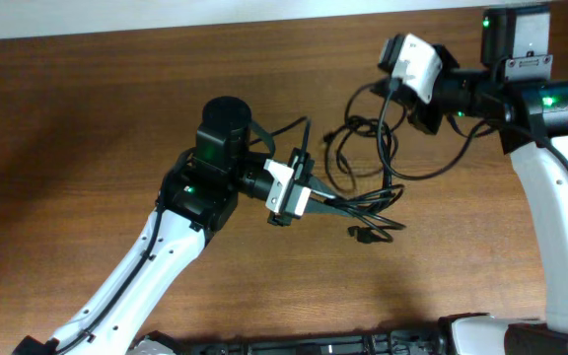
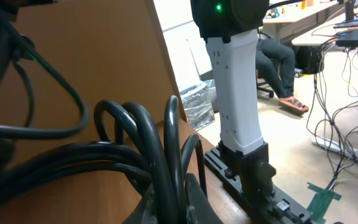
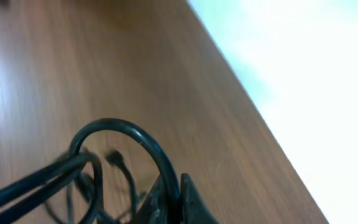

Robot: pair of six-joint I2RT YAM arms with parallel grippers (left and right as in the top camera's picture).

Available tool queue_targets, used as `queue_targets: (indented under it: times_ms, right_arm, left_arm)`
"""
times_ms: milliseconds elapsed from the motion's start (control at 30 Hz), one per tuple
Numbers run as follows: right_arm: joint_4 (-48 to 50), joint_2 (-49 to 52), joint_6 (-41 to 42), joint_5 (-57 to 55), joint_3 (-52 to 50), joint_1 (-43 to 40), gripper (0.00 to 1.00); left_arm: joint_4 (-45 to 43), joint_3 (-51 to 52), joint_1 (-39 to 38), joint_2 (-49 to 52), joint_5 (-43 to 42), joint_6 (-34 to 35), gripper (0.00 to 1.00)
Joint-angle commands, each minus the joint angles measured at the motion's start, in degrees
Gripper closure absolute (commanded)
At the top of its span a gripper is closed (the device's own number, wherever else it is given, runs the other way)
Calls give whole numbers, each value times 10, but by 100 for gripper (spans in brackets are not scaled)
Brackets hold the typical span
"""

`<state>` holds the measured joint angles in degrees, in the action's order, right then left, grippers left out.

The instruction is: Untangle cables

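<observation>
Nearest the robot's side of the table (image 1: 87,118), the left gripper (image 1: 316,197) sits at the near-left edge of the cables (image 1: 363,200), its jaws closed on a bunch of several strands. In the left wrist view those cables (image 2: 148,143) rise in tight arches from between its fingers (image 2: 194,202). The cables hang in the air between the two grippers as a loose tangle, and a small plug (image 1: 363,235) hangs above the wood at the tangle's near side, just right of the left gripper. Long strands run from the tangle toward its far-right side. There the right gripper (image 1: 392,91) is pinched closed on a single loop (image 3: 148,140) that arches up from its fingers, while the rest of the cables appear blurred beyond it in the right wrist view. Past the tangle, bare wood runs to the table's far edge.
</observation>
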<state>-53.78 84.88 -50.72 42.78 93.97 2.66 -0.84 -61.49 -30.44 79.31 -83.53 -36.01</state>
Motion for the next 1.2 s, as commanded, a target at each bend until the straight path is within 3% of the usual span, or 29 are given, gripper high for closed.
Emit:
queue_targets:
  times_ms: [0, 667, 1167]
  right_arm:
    - [32, -2, 99, 84, 7, -1, 96]
    - [203, -2, 482, 123, 7, -1, 96]
    - [236, -2, 642, 123, 7, -1, 96]
  left_arm:
    - [3, -4, -2, -1, -7, -9, 100]
    - [22, -4, -2, -1, -6, -9, 100]
    - [31, -4, -2, -1, 9, -9, 100]
